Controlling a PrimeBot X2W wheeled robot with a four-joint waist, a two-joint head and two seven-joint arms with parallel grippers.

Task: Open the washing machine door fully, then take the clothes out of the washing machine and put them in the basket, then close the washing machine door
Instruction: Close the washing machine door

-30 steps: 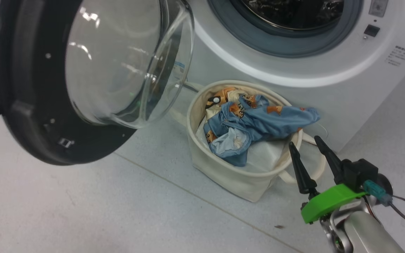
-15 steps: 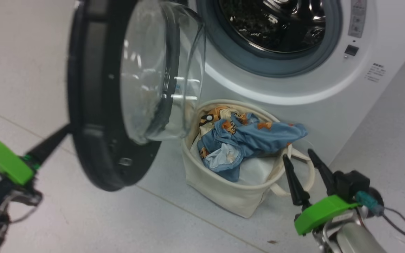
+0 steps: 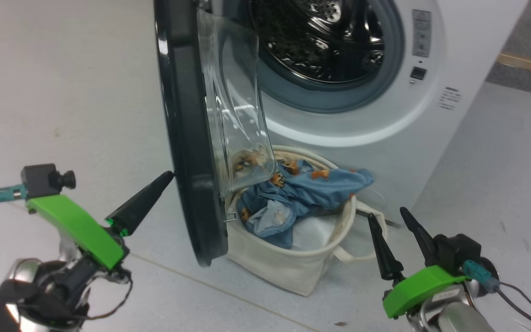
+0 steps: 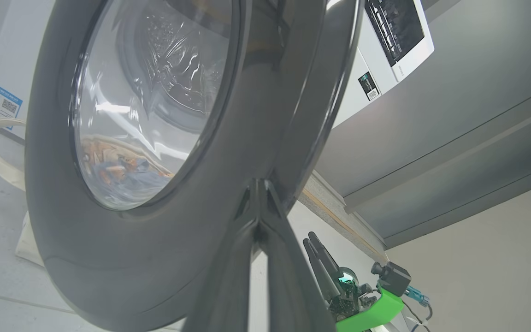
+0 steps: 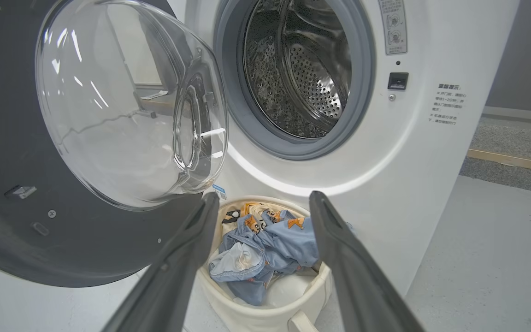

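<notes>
The left end effector [image 3: 166,176], its two dark fingers pressed together, is set tip-first against the outer face of the large round black-rimmed glass washing machine door [image 3: 187,138]. The right end effector [image 3: 387,214], fingers spread and empty, is seen on the door's inner side. The small cream canvas basket [image 3: 284,267] lies just beside the door's lower edge, and the light-blue, orange-printed clothes [image 3: 302,189] are heaped in it. The door stands open from the white front-loading washing machine [image 3: 385,129].

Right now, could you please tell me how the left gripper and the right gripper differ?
The left gripper is shut, fingers pressed together; the right gripper is open, fingers apart. The left gripper's tip meets the black rim of the washing machine door; the right gripper hangs free beside the basket. Both hold nothing and have dark fingers on green mounts.
</notes>
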